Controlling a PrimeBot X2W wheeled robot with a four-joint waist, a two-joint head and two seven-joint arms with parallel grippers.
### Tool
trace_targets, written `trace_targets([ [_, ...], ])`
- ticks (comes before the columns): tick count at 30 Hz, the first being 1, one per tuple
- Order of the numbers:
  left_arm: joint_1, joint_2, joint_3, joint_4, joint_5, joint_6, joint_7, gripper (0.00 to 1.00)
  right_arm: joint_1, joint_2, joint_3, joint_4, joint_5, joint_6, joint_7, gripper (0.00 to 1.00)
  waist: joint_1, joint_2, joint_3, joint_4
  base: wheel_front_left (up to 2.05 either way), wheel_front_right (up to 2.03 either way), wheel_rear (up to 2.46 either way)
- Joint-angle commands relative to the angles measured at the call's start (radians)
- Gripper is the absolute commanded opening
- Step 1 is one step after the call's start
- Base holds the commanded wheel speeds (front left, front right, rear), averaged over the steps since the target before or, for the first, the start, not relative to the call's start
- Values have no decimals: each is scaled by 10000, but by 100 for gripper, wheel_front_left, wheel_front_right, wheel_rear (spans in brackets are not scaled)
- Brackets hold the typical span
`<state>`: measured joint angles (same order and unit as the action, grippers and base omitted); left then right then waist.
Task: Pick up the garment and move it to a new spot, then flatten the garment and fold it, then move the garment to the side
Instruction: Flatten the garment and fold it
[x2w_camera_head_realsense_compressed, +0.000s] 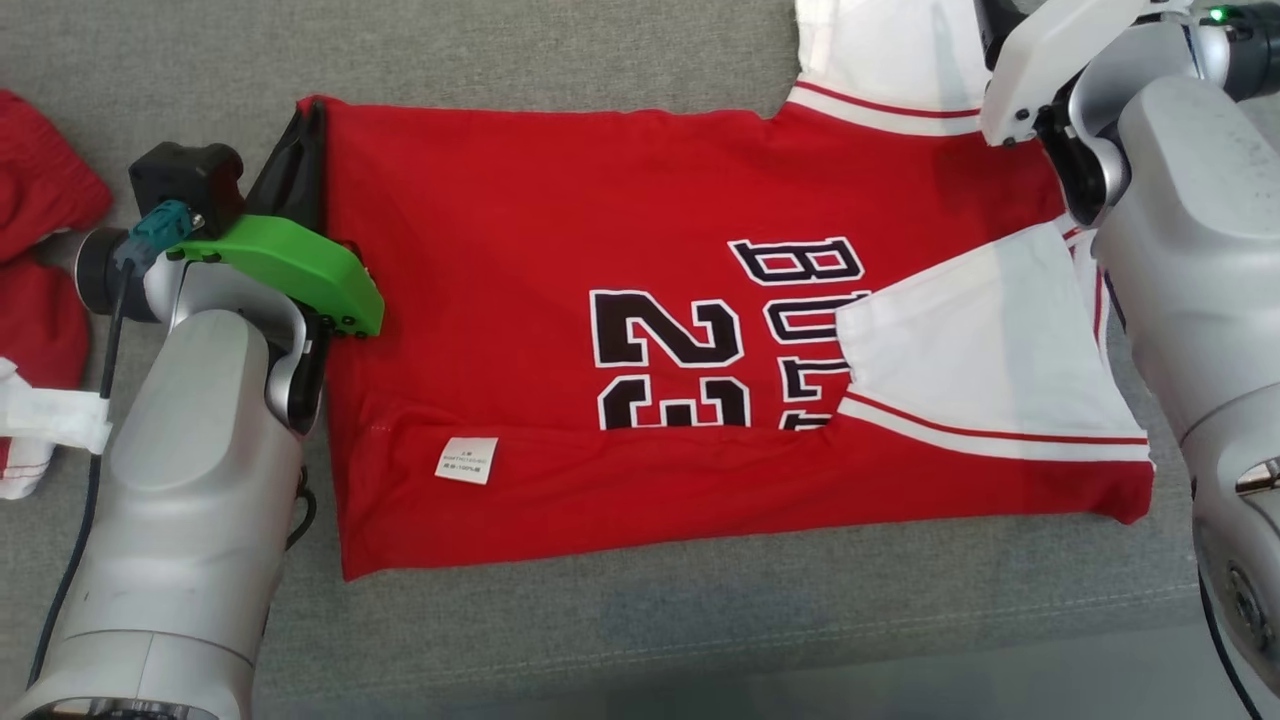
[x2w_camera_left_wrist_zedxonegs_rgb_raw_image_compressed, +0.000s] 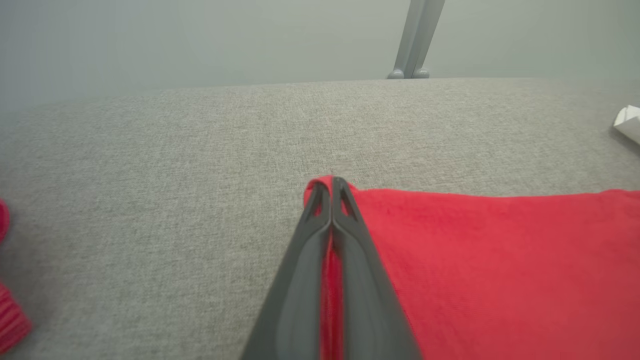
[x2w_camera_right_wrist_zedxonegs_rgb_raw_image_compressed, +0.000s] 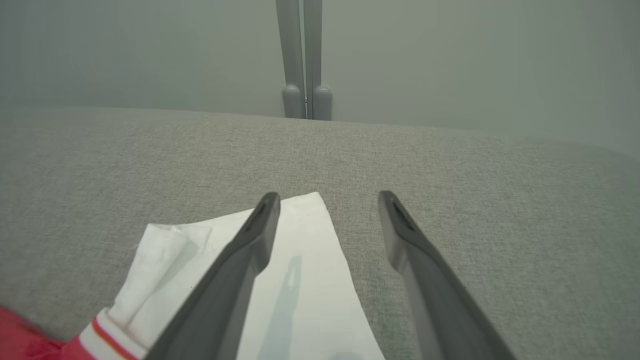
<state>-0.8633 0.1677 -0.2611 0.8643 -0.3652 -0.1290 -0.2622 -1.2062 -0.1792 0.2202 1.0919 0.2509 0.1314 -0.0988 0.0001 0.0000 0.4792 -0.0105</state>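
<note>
A hem corner of the red jersey (x2w_camera_head_realsense_compressed: 600, 200) is gripped by the left end effector (x2w_camera_left_wrist_zedxonegs_rgb_raw_image_compressed: 331, 187), while the right end effector (x2w_camera_right_wrist_zedxonegs_rgb_raw_image_compressed: 327, 200) is held open over its white sleeve (x2w_camera_right_wrist_zedxonegs_rgb_raw_image_compressed: 300, 280).

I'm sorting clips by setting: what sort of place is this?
Probably an indoor clothes-folding test setup, perhaps a lab: a red jersey spread on a grey fabric surface like a padded table or couch, with more clothes beside it.

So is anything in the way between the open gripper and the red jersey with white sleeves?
No, nothing visible. The open right gripper hangs over the white sleeve of the red basketball jersey on the grey fabric cushion, with nothing between them.
</note>
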Motion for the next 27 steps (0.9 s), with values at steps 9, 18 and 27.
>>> trace_targets([
  [9,-3,-431,-204,-708,203,-15,-29,0,-1080,-325,-420,1553,-402,-14,-259,100,-1,0,718,1045,0,0,0],
  [18,272,-663,-460,-1453,360,-15,-29,0,-1223,-782,-1208,1930,-851,-14,-279,100,-1,0,922,1508,0,0,0],
  [27,417,-637,-648,-1944,371,-15,-29,0,-1145,-850,-2077,2005,-1567,-14,-156,21,-1,0,1177,1736,0,0,0],
])
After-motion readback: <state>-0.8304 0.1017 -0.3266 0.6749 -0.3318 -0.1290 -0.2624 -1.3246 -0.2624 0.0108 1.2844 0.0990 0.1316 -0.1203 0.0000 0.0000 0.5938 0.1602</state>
